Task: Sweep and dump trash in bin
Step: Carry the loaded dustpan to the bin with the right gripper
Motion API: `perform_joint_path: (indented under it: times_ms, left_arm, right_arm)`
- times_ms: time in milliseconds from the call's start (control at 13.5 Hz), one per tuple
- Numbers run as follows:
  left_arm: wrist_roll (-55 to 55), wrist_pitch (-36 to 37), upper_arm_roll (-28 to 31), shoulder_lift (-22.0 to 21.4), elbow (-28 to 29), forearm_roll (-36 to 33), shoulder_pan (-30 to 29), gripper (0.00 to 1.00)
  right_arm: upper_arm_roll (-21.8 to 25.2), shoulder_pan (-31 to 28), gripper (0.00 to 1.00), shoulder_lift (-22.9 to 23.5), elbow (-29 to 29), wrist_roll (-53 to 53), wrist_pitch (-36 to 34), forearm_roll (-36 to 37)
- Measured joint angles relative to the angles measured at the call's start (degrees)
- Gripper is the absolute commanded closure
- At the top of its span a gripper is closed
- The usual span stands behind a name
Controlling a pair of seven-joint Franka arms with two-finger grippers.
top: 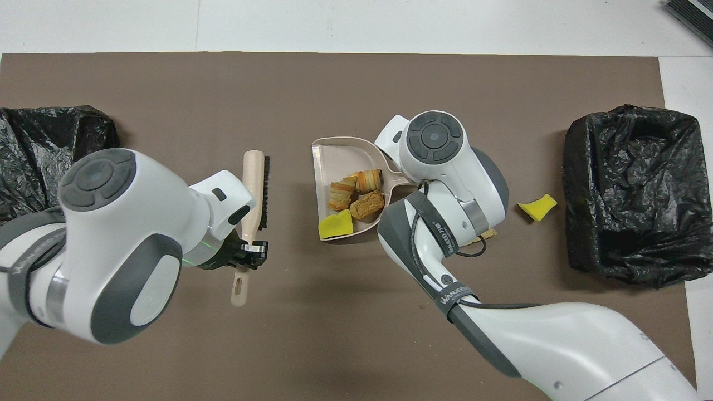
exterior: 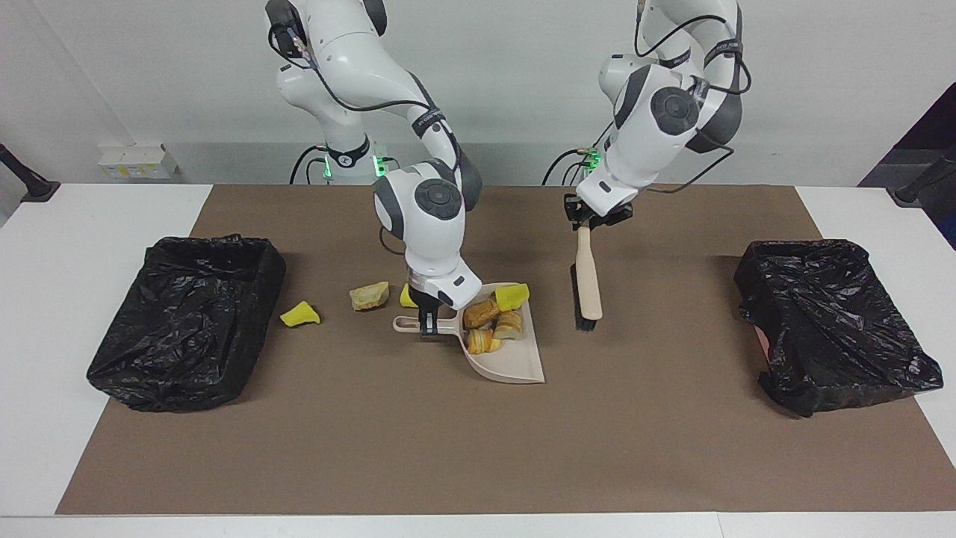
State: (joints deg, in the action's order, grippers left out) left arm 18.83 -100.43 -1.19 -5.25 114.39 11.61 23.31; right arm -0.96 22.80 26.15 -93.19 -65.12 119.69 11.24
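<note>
Beside the right gripper (exterior: 429, 323), whose fingers pinch the dustpan (exterior: 515, 364) handle, four trash (exterior: 493, 320) pieces lie in the pan and three on the mat, while the left gripper (exterior: 595, 219) clamps the raised brush (exterior: 588, 280).

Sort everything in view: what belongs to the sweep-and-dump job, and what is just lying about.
Job: trash in the dustpan; loose trash on the mat; dustpan, right gripper shut on its handle; brush in left gripper; two bins.
Lying about: white box.
</note>
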Motion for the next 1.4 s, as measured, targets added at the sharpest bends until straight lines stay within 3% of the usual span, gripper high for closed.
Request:
perform_joint_path:
  times_ms: [295,739,1034,1403]
  left_arm:
    - [5.99,0.43,-1.75,-4.26,4.25,-0.92,1.61,1.00]
    - [14.93,-9.44,-2.78,-11.46,19.35,-0.99,13.41,1.00]
    - [17.50,-18.15,-2.88,-11.45,28.09,-1.00,18.44,1.00]
    - [22.06,-24.60,-2.90,-9.22,29.85,-0.98,20.51,1.00]
  right_arm:
    - [0.12,-4.82,1.00,-4.20,0.34,-4.09,-5.66,-1.06]
    - [0.26,-18.36,1.00,-10.68,0.54,-14.36,-11.71,-4.98]
    - [0.56,-27.70,1.00,-11.61,2.04,-24.32,-12.45,-6.40]
    - [0.93,-37.74,1.00,-12.01,4.12,-32.89,-12.63,-6.47]
